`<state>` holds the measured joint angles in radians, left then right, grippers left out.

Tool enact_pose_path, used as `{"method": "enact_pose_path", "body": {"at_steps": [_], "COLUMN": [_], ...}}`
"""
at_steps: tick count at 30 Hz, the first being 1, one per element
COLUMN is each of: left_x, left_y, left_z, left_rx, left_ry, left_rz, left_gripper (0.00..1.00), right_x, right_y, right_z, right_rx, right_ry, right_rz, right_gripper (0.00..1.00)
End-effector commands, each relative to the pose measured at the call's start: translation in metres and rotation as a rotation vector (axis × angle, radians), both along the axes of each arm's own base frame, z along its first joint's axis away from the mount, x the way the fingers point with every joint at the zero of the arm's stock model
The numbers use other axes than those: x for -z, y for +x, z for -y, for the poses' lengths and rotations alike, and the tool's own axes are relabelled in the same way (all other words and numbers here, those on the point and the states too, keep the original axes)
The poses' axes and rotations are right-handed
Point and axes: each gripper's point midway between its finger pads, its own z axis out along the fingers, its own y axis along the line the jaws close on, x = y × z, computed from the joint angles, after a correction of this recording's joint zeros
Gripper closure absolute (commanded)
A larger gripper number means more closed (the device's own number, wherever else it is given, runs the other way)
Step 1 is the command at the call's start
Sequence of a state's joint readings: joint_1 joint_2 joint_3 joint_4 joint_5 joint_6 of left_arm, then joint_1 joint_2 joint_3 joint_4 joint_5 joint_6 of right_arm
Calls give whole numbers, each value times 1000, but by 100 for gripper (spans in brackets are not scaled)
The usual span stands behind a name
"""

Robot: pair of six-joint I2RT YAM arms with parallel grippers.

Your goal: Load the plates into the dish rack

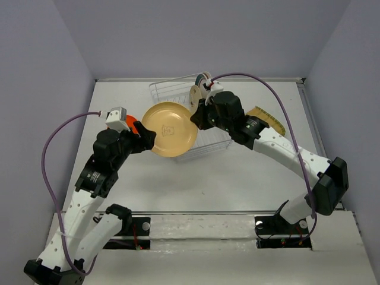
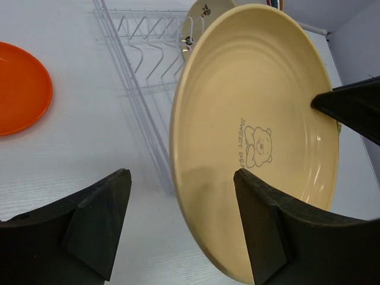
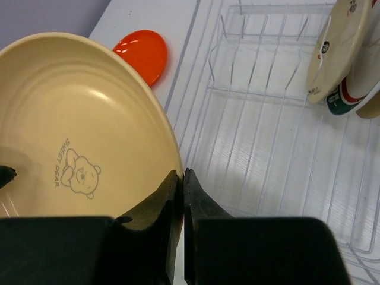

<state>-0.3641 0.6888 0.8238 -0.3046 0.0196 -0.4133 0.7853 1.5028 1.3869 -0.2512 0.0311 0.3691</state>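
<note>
Tan plate (image 1: 169, 129) is off the bench (image 1: 237, 178), tilted only partway up, at the dish rack's near-left corner. Right gripper (image 3: 183, 178) is pressed together on its rim, on the side nearest the rack. Left gripper (image 2: 181, 178) is spread at the opposite rim; can't tell if it touches. Dish rack (image 3: 267, 89) lies just behind the plate, toward the bench's far edge. Empty prong rows sit left of the cream floral plate (image 3: 332, 53) standing at the rack's far right. Right arm is nearer those slots, so it likely lowers the plate rim-first between prongs. Orange plate (image 2: 18, 89) lies flat on the bench, left of the rack.
</note>
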Motion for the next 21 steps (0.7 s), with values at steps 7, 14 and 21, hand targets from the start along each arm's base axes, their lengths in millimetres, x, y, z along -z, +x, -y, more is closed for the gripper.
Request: {"method": "enact_pose_path", "body": {"at_steps": [7, 14, 21], "left_x": [-6, 12, 9], "left_y": [3, 6, 7], "left_z": [-11, 7, 28], "left_rx": [-29, 57, 160], "left_ry": [50, 1, -89], "left_rz": [37, 18, 48], "left_gripper": [6, 12, 61], "right_x": [-39, -41, -32], "right_y": [6, -4, -20], "right_z": [9, 3, -15], "right_rx": [46, -9, -127], "right_ry": [78, 108, 163], "right_rz": [107, 104, 63], "right_gripper": [93, 93, 93]}}
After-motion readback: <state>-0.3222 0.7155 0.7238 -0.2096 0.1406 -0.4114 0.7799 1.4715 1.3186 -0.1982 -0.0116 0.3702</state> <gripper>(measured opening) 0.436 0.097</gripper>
